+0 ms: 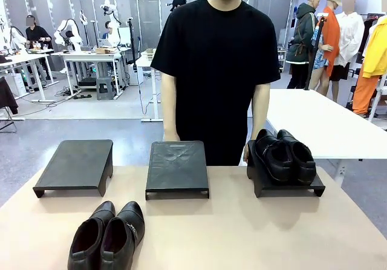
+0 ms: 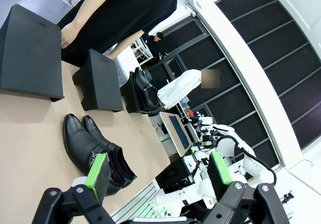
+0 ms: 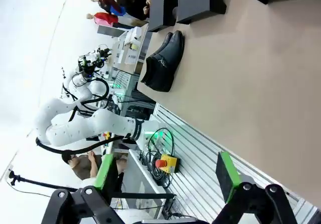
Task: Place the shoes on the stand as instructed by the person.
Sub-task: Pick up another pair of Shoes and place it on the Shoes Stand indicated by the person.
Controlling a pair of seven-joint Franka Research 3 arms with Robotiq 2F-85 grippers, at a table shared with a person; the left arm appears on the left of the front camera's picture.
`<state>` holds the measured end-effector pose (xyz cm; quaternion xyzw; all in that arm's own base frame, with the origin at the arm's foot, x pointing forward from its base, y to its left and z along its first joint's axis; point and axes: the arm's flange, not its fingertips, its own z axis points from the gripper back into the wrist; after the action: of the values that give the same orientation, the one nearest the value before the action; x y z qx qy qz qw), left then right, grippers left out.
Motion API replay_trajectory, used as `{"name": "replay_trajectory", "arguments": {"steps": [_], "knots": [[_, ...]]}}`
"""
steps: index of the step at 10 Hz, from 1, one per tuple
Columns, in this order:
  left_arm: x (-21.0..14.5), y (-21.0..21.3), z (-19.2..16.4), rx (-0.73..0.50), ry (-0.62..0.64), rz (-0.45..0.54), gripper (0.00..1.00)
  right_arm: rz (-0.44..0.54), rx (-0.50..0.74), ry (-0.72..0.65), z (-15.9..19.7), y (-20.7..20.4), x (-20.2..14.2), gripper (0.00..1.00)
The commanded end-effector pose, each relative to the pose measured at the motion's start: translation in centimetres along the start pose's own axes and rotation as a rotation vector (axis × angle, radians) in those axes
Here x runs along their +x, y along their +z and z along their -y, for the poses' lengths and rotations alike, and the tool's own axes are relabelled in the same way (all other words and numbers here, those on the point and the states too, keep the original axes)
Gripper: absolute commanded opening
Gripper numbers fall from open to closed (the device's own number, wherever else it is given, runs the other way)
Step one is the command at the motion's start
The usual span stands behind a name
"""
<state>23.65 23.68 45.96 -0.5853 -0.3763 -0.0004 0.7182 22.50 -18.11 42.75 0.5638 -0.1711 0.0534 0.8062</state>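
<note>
1. Hands first: my left hand [image 2: 158, 170] and right hand [image 3: 165, 173] hang wide open and empty, poised off the worktop's [image 1: 242, 233] near edge.
2. The loose pair [image 1: 107, 238] lies by that edge, toes pointing away. I'd pinch each shoe at the collar.
3. The left stand [image 1: 75, 164] and middle stand [image 1: 177, 167] are bare. The right stand [image 1: 311, 188] carries the other pair [image 1: 284, 156].
4. I'd wait for the person [image 1: 214, 70] to indicate a stand.

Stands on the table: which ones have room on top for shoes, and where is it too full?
The left stand and the middle stand have bare tops. The right stand is crowded: a pair of shoes covers most of it. The table is also bare in front of the right stand, beside the other pair.
</note>
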Motion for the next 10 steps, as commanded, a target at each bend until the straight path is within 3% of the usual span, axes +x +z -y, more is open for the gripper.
{"name": "replay_trajectory", "arguments": {"steps": [1, 2, 3, 10], "knots": [[-0.1, 0.2, 0.0, -0.012, -0.012, -0.002, 1.0, 0.032, 0.035, -0.016, 2.8, 1.2, -0.8, 1.0], [-0.1, 0.2, 0.0, -0.012, -0.012, -0.002, 1.0, 0.063, 0.066, -0.026, 4.2, 1.3, -0.5, 1.0], [-0.1, 0.2, 0.0, -0.012, -0.012, -0.002, 1.0, 0.019, 0.015, -0.019, 1.3, 0.6, -0.9, 1.0], [-0.1, 0.2, 0.0, -0.012, -0.012, -0.002, 1.0, 0.019, 0.015, -0.019, 1.3, 0.6, -0.9, 1.0]]}}
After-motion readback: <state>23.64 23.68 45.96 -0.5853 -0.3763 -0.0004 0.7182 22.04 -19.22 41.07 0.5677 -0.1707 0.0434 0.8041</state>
